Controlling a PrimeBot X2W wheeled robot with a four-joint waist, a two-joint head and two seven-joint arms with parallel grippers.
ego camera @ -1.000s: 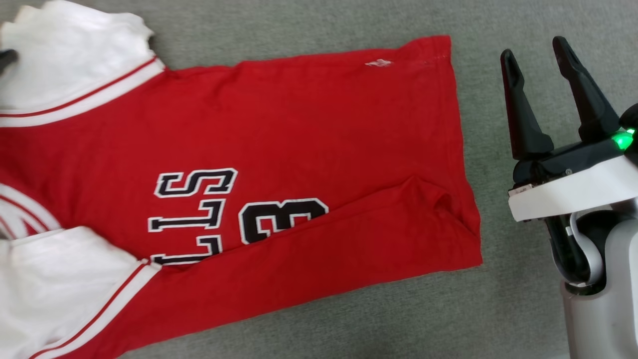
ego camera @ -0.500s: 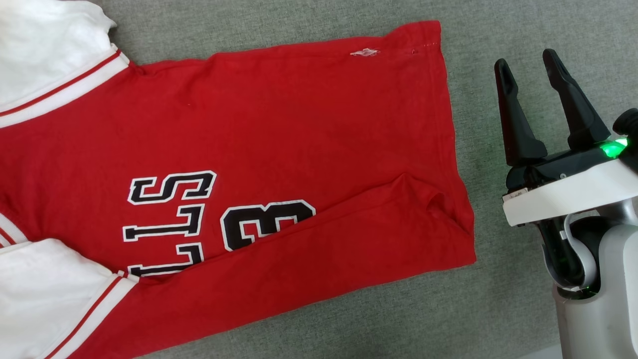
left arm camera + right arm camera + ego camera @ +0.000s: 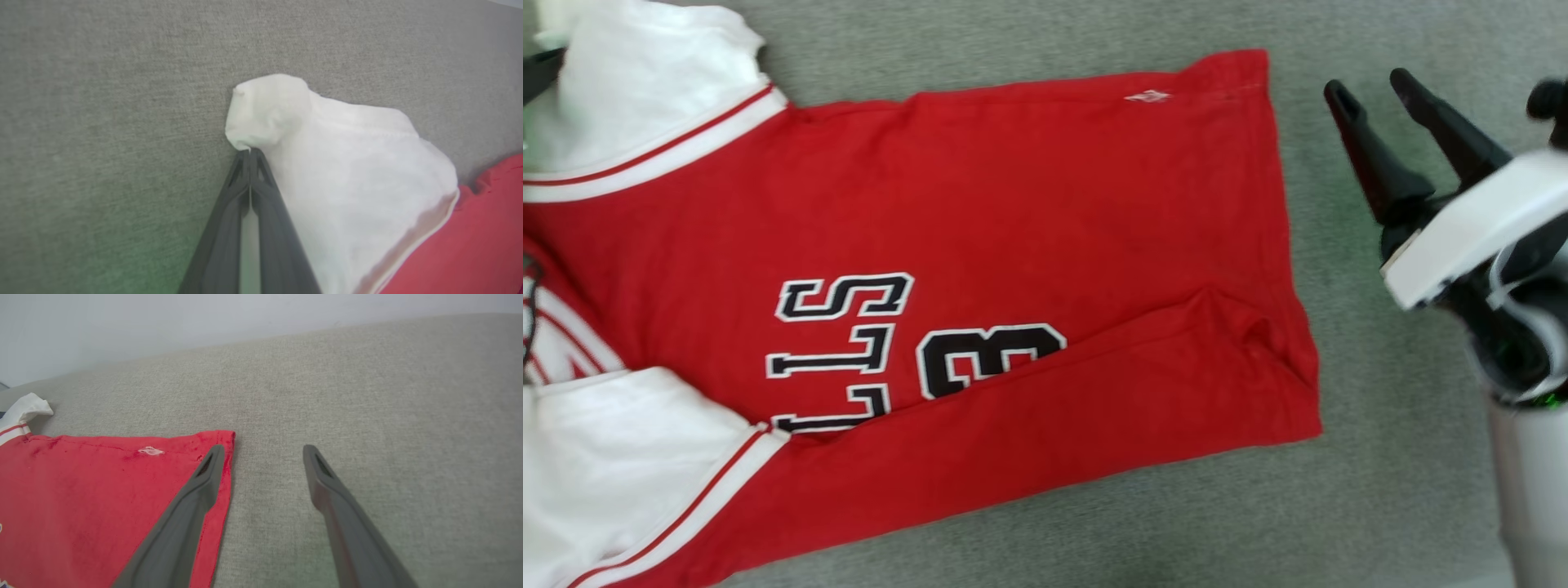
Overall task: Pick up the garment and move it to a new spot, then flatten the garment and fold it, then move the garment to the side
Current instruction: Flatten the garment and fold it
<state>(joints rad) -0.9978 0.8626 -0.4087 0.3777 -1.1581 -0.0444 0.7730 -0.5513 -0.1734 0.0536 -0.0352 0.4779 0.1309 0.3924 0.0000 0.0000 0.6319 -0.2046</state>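
- Across the grey fabric surface [image 3: 1029,33], we have the garment [image 3: 1013,204] spread out, with its red body through the middle and its hem [image 3: 1274,204] toward the right.
- Black-and-white lettering [image 3: 915,351] faces up, and a folded-over strip of red along the near edge covers part of it.
- At the far left corner, our left gripper [image 3: 249,152] has its jaws pinched tight on the bunched edge of a white sleeve [image 3: 347,171], and the fabric peaks up right at the tips.
- A second white sleeve [image 3: 621,457] lies at the near left, with striped trim at its seam.
- Our right gripper [image 3: 1368,83] hangs just beside the hem, jaws spread wide and holding nothing.
- From the right wrist, one finger [image 3: 192,506] overlaps the hem corner while the other is over bare grey. We cannot tell whether either touches down.
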